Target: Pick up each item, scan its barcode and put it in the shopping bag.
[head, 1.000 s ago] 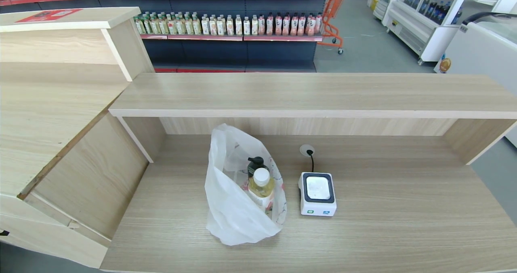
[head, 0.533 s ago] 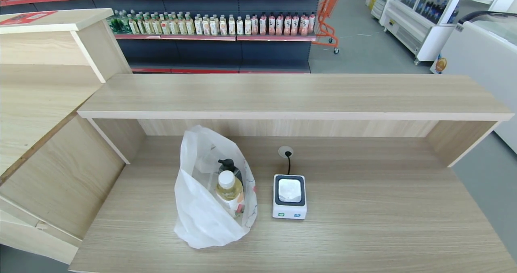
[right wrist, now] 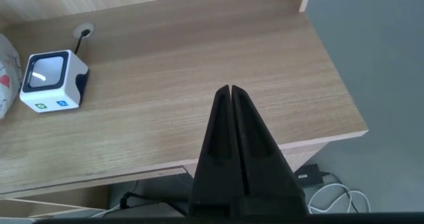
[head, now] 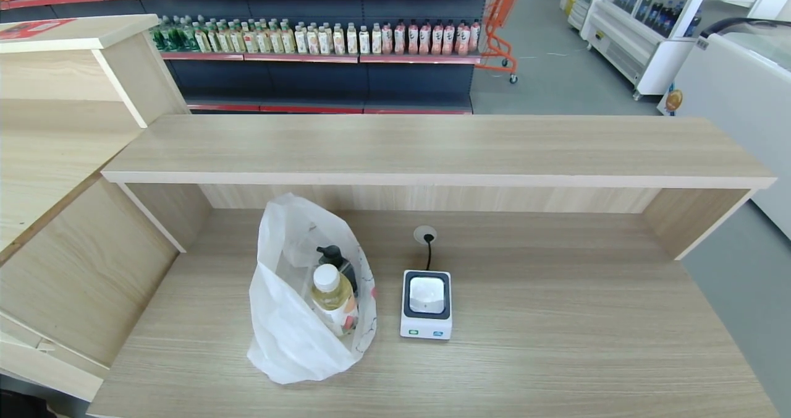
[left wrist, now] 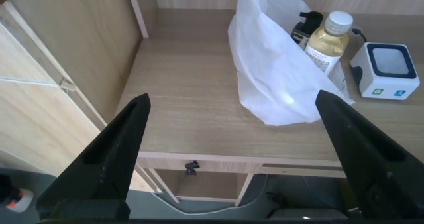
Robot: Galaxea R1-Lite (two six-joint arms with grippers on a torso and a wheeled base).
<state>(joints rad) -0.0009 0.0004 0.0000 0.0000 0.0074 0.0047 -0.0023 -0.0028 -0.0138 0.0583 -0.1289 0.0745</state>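
Head view: a white plastic shopping bag (head: 290, 337) stands open on the wooden tabletop (head: 556, 344), toward its left part. Inside it a drink bottle with a white cap (head: 327, 289) stands upright, and a dark pump bottle (head: 335, 258) sits just behind it, the two touching or nearly so. Just to the right of the bag is a white barcode scanner (head: 426, 305) with its glass window facing up. Its black cable (head: 428, 256) runs back to a round grommet (head: 424, 234) in the tabletop. A raised ledge (head: 432, 149) spans the far side, and beyond it stand store shelves of bottles (head: 321, 38).

Left wrist view: the left fingers (left wrist: 116, 154) are spread wide, held off the near edge of the tabletop (left wrist: 185, 105) and well apart from the shopping bag (left wrist: 271, 78). The capped bottle (left wrist: 329, 42) and pump bottle (left wrist: 306, 26) show in the bag's mouth, with the scanner (left wrist: 391, 68) beside it.

Right wrist view: the right fingers (right wrist: 228, 138) are pressed together with no gap, by the near edge of the tabletop (right wrist: 185, 58). The scanner (right wrist: 52, 79) sits well apart from them, the grommet (right wrist: 83, 30) behind it.
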